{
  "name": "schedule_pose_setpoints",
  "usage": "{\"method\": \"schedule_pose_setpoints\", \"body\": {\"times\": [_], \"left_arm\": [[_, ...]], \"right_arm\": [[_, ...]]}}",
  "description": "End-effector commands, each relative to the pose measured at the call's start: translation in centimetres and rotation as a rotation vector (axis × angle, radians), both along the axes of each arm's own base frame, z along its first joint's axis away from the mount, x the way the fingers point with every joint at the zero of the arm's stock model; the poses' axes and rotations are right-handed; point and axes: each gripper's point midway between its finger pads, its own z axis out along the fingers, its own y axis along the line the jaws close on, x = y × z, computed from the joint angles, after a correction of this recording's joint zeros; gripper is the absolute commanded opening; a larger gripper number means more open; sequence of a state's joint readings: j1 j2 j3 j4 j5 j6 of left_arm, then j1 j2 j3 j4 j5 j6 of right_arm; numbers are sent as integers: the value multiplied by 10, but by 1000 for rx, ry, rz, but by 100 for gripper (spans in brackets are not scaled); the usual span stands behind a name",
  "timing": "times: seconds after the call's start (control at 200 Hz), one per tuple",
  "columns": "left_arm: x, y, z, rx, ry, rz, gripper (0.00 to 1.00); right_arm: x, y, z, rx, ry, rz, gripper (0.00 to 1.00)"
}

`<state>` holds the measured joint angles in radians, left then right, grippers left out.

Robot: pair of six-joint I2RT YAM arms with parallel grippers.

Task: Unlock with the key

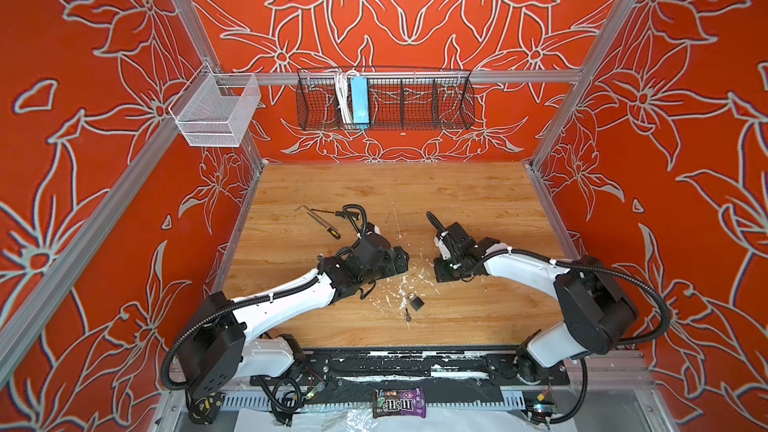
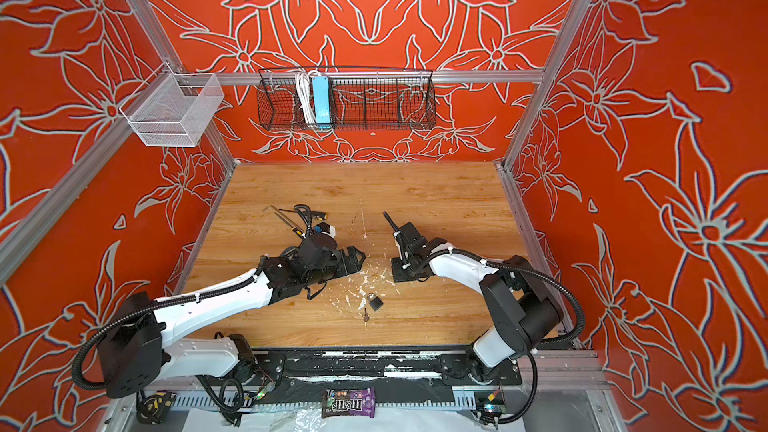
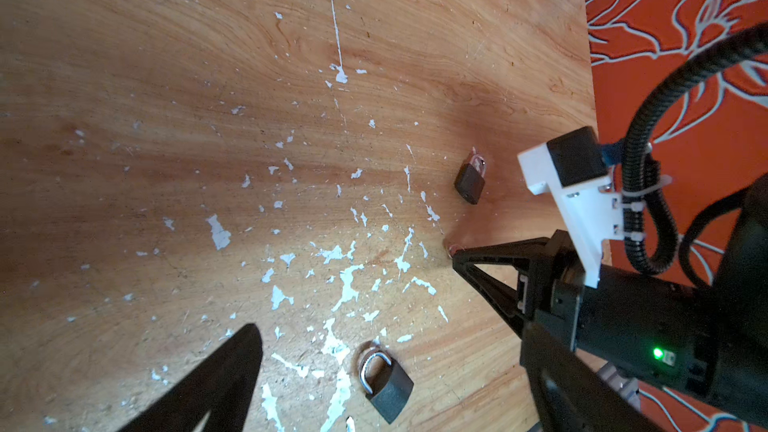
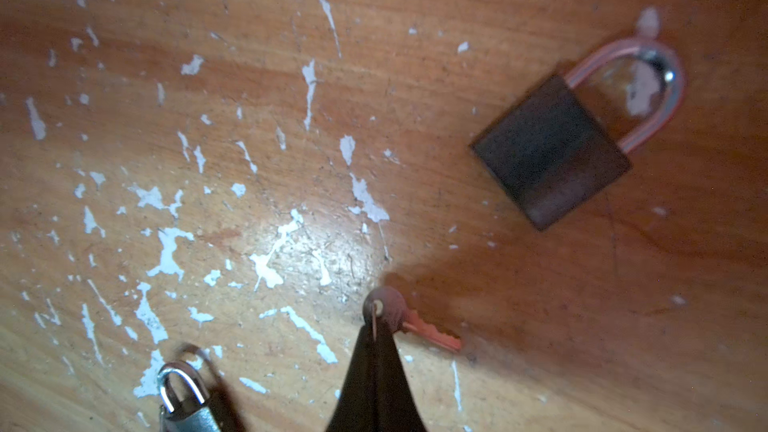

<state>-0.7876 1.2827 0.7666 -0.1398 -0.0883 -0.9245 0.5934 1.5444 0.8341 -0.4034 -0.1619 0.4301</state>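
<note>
Red walls (image 1: 415,14) patterned with white floral outlines. Wooden tabletop (image 1: 415,193) flecked with white paint around fingers (image 4: 365,380). Black wire basket (image 1: 415,105) and white mesh basket (image 1: 208,114) hung on aluminium rail (image 1: 519,76) beyond fingers.

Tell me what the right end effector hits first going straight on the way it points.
Likely the tabletop: the right end effector, shut on the key, seems to touch the wood at its tip. The padlock lies aside.

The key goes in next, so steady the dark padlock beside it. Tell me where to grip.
Grip the padlock body across its two narrow side edges, coming straight down: it lies flat on the table, and that likely leaves the bottom face clear for the key.
</note>
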Motion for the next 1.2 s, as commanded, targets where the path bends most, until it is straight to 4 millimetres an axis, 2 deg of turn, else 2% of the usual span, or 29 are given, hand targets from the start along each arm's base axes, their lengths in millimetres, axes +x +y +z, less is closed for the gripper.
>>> {"method": "schedule_pose_setpoints", "body": {"times": [0.0,0.275,0.52,0.861,1.191], "left_arm": [[2,0,11,-12,-12,20,97],[-2,4,22,-64,-6,23,97],[-6,6,38,-158,17,4,97],[-20,11,66,-347,66,26,98],[-27,8,74,-515,162,101,98]], "right_arm": [[-1,4,7,-11,-7,45,0],[-1,9,22,6,-55,101,0],[1,17,45,36,-120,161,0],[-4,38,83,112,-222,258,0],[-10,59,118,205,-302,303,0]]}}
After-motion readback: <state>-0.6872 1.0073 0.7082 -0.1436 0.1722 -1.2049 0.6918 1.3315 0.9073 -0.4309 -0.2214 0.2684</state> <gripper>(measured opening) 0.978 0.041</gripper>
